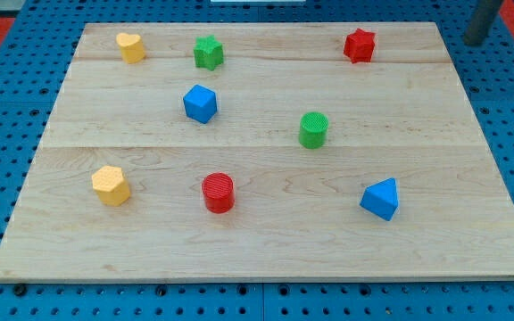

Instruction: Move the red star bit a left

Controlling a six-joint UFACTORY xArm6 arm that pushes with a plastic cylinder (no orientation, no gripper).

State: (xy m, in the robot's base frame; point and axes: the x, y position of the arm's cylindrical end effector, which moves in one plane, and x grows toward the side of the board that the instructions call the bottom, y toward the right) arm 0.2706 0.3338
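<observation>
Camera view, two red blocks, two green, two blue, two yellow, tool tip [476,40] unclear.

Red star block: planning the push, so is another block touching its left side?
No, the red star block stands alone near the view's top right, with bare wood on its left.

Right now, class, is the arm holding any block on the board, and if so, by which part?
Nothing is held. The rod shows only at the view's top right corner, off the board; my tip is not clearly visible. The red star sits untouched.
</observation>
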